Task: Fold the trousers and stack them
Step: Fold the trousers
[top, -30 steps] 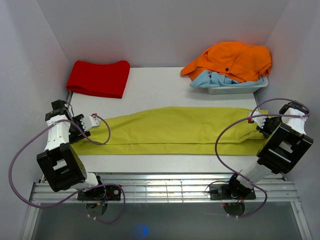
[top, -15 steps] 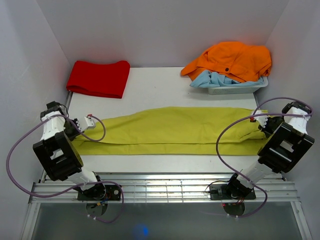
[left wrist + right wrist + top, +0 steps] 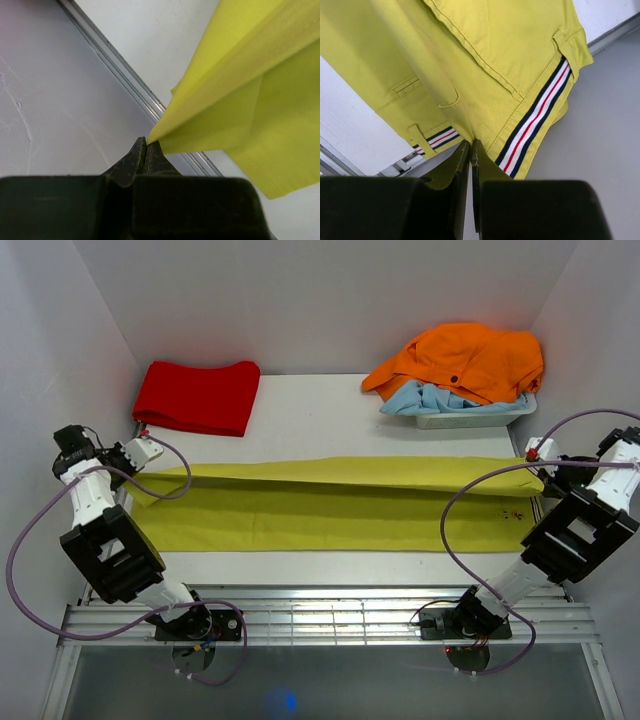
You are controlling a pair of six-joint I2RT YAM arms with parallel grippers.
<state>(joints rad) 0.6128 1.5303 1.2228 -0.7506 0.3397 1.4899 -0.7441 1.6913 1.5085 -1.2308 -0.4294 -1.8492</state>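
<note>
The yellow-green trousers [image 3: 340, 502] stretch across the table from left to right, the near edge of their upper layer pulled taut and lifted between the two arms. My left gripper [image 3: 150, 447] is shut on the leg-end corner of the trousers [image 3: 200, 125], above the table's left rail. My right gripper [image 3: 537, 452] is shut on the waistband end of the trousers [image 3: 485, 90], where the white, dark and red striped lining [image 3: 535, 120] hangs folded outward. The lower layer of the cloth still lies on the table.
A folded red garment [image 3: 197, 396] lies at the back left. A white tray [image 3: 470, 418] at the back right holds an orange garment [image 3: 465, 358] over a light blue one [image 3: 425, 398]. White walls stand close on both sides.
The left gripper shut on the leg end. Both arms then lifted and drew outward and back, raising the near edge of the trousers' upper layer into a taut line.
</note>
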